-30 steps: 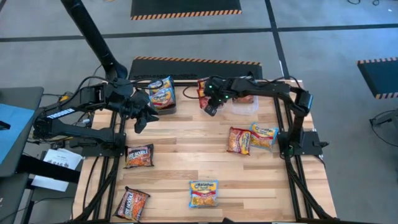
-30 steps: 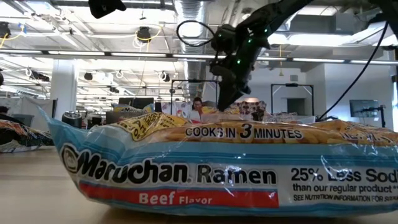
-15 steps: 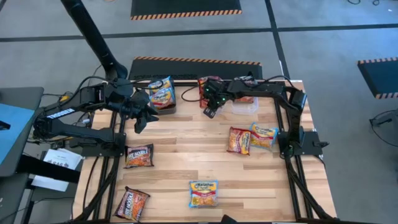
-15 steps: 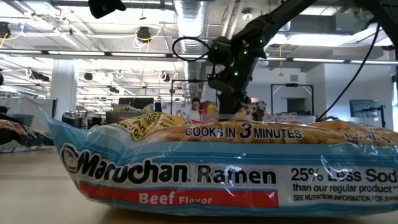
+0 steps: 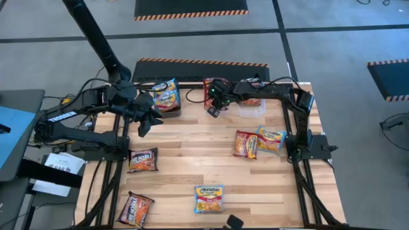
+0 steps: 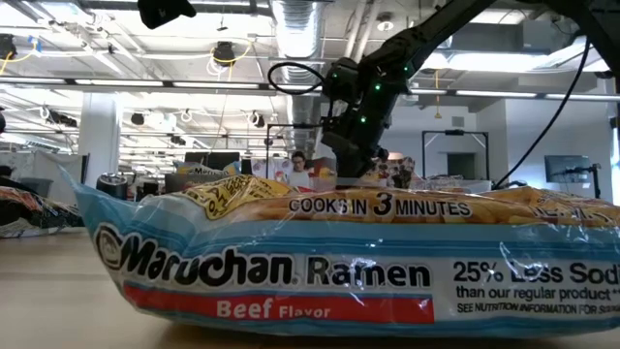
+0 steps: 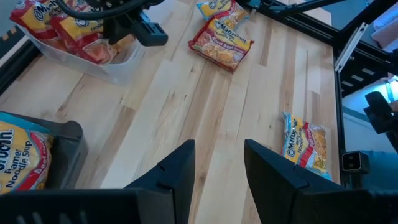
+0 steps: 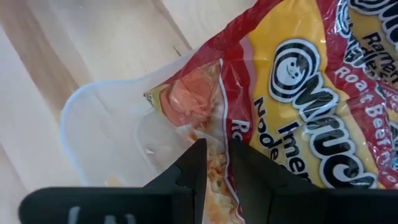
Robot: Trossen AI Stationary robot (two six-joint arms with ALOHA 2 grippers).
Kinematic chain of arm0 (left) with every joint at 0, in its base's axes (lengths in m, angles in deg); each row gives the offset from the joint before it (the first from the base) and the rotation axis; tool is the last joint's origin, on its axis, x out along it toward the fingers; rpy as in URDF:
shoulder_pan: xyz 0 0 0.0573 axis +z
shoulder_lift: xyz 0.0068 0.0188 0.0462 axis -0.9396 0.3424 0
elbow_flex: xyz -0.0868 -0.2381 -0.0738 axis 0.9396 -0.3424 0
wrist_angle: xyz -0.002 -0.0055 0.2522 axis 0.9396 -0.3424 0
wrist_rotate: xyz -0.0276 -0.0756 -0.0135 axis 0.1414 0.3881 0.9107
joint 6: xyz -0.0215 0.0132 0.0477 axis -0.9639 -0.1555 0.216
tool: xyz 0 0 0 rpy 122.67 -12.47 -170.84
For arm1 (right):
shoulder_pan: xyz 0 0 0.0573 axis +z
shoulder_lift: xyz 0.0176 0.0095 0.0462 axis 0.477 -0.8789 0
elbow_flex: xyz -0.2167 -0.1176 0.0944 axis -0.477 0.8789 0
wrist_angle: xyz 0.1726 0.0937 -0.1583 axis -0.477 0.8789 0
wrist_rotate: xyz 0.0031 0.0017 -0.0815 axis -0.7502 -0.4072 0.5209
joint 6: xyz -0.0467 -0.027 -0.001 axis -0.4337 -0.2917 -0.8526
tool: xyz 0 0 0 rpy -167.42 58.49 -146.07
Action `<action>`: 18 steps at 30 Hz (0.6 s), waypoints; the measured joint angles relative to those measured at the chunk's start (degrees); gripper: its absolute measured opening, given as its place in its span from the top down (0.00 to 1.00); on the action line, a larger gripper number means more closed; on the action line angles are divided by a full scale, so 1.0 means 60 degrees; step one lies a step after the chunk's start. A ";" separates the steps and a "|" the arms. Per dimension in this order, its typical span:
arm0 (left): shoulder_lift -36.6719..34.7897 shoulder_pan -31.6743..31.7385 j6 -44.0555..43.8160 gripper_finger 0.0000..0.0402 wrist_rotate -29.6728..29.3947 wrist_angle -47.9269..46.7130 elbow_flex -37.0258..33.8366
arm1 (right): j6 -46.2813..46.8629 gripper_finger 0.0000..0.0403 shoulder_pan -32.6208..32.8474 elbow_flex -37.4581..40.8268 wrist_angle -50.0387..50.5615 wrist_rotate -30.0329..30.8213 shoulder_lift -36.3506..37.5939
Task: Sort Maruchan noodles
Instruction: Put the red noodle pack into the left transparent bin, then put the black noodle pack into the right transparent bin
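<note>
My right gripper point(image 5: 214, 110) point(image 8: 216, 149) slants down over the left end of the clear bin point(image 5: 255, 110) at the table's far side, shut on a red/orange noodle packet point(image 8: 292, 93). More red packets point(image 7: 62, 31) lie in that bin. A black bin point(image 5: 171, 110) to its left holds light blue/yellow packets point(image 5: 166, 92). Loose packets lie flat on the table: red/orange point(image 5: 245, 144), blue point(image 5: 271, 138) point(image 5: 209, 198), black/red point(image 5: 143, 160) point(image 5: 135, 207). My left gripper point(image 5: 144, 124) point(image 7: 217, 149) hangs open above the table's left part, with nothing between its fingers. My right gripper pinches the red/orange packet between its two fingers, close to one edge point(image 8: 214, 134), where noodles show through the wrapper. The fingers slant down from the table's right side and hide the contact itself. The packet hangs below them, over a corner of the clear bin point(image 8: 81, 106).
The blue beef-flavour packet point(image 6: 310, 271) at the near edge fills the low view and hides the table behind it. Bare wood lies between the bins and the loose packets. The arms' black frames run along the left and right edges.
My right gripper has sunk toward the clear bin with the red packet, shifting a little toward the far left, and has tipped more steeply downward. Its fingers keep the same gap.
</note>
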 joint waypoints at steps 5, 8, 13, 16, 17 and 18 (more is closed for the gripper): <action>0.0000 -0.0001 0.0000 0.69 0.0000 0.0000 -0.0001 | -0.0021 0.75 0.0029 0.0007 0.0092 -0.0340 0.0093; 0.0000 -0.0001 0.0000 0.69 0.0000 -0.0009 -0.0001 | -0.0028 0.75 0.0182 0.0004 0.0077 -0.0452 0.0207; 0.0000 -0.0001 -0.0002 0.69 -0.0014 -0.0265 -0.0001 | -0.0032 0.75 0.0434 0.0004 0.0324 -0.0423 0.0331; 0.0000 -0.0001 -0.0003 0.69 -0.0332 -0.0327 -0.0001 | -0.0032 0.75 0.0533 -0.0003 0.0543 -0.0362 0.0542; -0.0003 0.0002 -0.0003 0.69 -0.0474 -0.0402 -0.0001 | -0.0029 0.75 0.0559 -0.0014 0.0514 -0.0365 0.0615; 0.0000 0.0003 -0.0006 0.69 -0.0604 -0.0473 -0.0001 | -0.0032 0.75 0.0581 -0.0008 0.0671 -0.0368 0.0727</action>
